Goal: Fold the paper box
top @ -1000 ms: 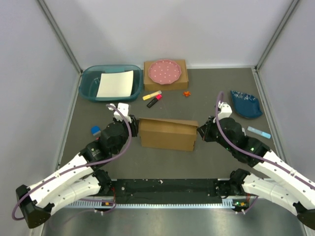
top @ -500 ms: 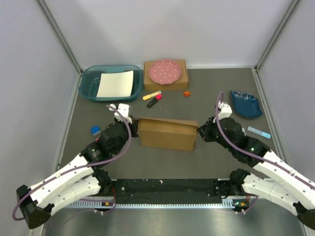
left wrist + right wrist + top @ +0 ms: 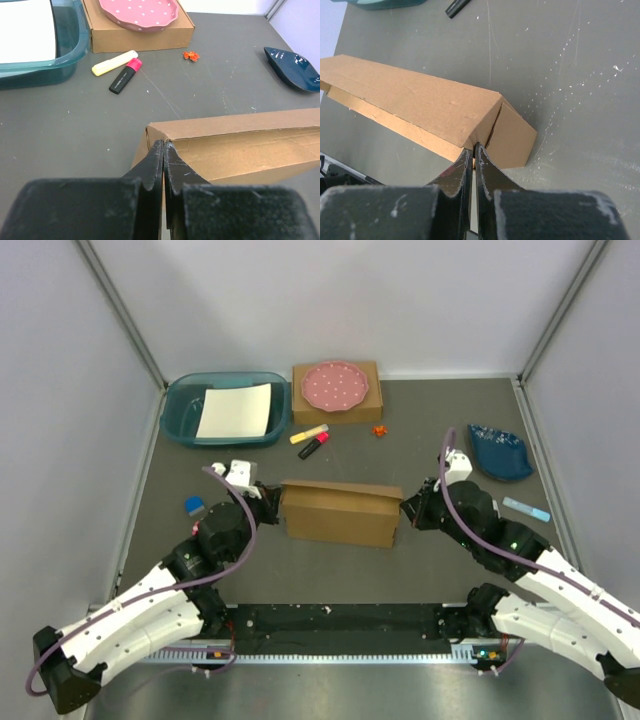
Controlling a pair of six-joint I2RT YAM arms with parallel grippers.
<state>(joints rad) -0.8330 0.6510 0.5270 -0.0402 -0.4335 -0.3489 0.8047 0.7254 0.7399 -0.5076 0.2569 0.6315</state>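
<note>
The paper box lies in the middle of the tabletop, its long side running along the near edge, folded up into a long low shape. The left gripper is at the box's left end and the right gripper at its right end. Both have their jaws pressed together, with the tips against the upper corners of the box. Whether a thin edge of cardboard is pinched between them cannot be told.

Along the far edge, a teal bin in the left corner holds a white sheet. Beside it stands a smaller box with a pink dotted plate on top. A yellow marker and a pink-and-black one lie just in front. Near the right edge sits a dark blue dish.
</note>
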